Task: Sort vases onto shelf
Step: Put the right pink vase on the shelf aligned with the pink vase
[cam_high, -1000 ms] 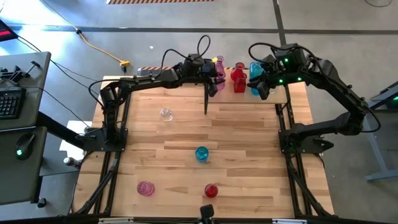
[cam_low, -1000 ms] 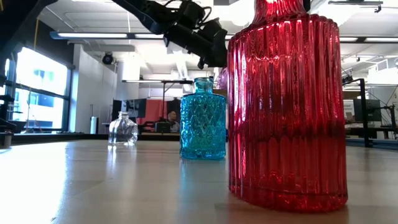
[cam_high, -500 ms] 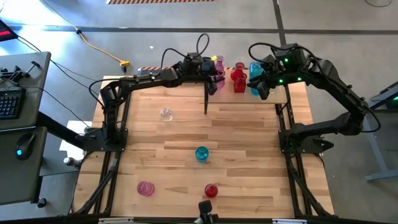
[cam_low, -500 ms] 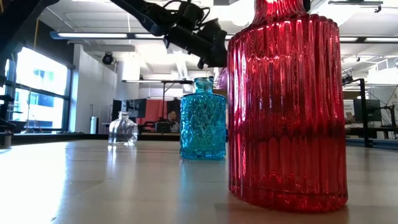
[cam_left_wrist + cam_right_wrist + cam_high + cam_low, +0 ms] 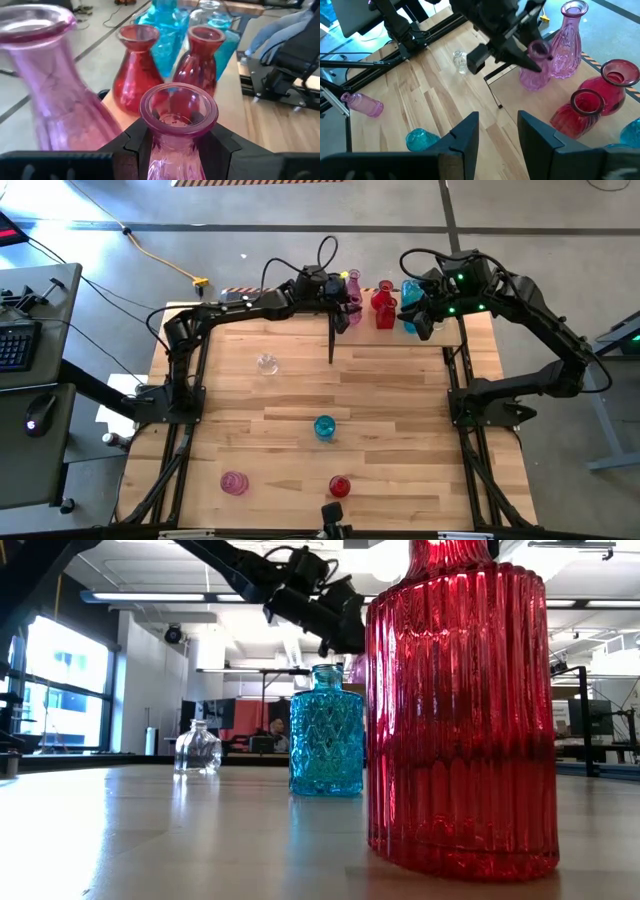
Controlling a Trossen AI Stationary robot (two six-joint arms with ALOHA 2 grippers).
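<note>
Little has moved, left gripper [image 5: 177, 145] jaws pinching pink vase [image 5: 178, 125] at shelf [image 5: 520, 107] edge, right gripper [image 5: 497, 131] jaws spread.

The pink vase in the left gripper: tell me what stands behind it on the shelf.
Behind the pink vase held by the left gripper stand two red vases, then blue vases; a taller pink vase stands beside it. The shelf under them is only partly covered.

Planked tabletop [image 5: 400, 395] (scattered vases [image 5: 324, 427])
</note>
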